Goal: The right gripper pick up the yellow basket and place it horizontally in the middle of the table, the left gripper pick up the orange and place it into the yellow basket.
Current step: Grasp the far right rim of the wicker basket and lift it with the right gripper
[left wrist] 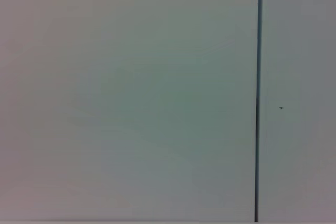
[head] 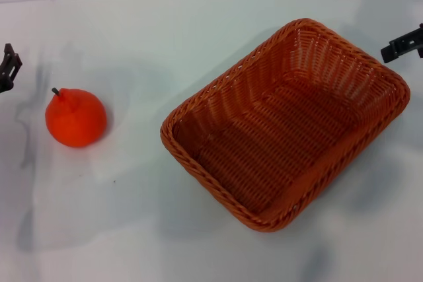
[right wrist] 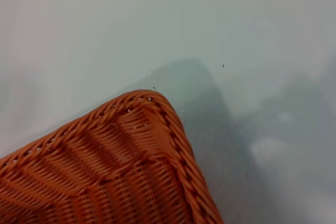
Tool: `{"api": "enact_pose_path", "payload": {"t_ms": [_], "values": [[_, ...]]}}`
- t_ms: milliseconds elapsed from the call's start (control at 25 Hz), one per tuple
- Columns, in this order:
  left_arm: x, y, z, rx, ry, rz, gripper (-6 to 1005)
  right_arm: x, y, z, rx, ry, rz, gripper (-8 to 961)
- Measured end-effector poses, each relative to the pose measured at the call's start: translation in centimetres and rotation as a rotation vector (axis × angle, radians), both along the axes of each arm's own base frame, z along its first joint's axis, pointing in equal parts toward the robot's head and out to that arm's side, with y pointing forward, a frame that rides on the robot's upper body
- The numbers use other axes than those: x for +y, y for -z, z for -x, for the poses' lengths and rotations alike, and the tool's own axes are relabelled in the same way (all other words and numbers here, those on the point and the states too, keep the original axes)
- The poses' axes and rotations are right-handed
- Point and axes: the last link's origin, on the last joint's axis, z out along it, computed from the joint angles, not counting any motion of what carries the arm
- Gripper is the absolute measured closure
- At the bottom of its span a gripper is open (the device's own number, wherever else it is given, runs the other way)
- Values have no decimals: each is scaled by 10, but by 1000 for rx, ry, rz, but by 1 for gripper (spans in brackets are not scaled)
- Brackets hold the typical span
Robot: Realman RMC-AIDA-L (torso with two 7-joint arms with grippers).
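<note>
Currently the large rectangular orange-brown woven wicker basket point(head: 285, 123) sits empty on the plain white worktop point(head: 165, 37), right of centre and skewed diagonally: one corner far-right, the opposite corner near-left. Not horizontal yet, by my read.

The small round bright orange fruit with a dark stem point(head: 75, 117) rests on the worktop at the left, well apart from the basket.

The black right pincer point(head: 404, 44) is at the right edge of the head view, just beside the basket's far-right corner, apparently above it, not touching as far as I can see. Only part of it shows; cannot tell if it's wide or narrow. The right wrist view looks down on a rounded basket corner point(right wrist: 137, 129) with its braided rim, so it's roughly lined up there.

The black left pincer point(head: 8, 65) is at the far left edge, near the fruit but apart from it; opening not readable. The left wrist view shows only a blank surface with a dark seam.

Risks, as judgement:
- A corner grip on a wide, light basket is off-centre, so it may tilt or swing on lift.
- A thick rounded rim could slip out of thin fingers.
- If rotation falls short, the basket stays skewed.
- The round fruit may roll if nudged off-centre.
</note>
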Motion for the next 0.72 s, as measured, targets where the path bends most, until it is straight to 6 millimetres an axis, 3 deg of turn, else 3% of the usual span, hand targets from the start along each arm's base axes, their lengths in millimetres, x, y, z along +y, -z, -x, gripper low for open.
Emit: {"api": "enact_pose_path", "payload": {"t_ms": [720], "values": [[4,3,-6,-7,15,3,95,23,36,9,-4,-92,28,11]]}}
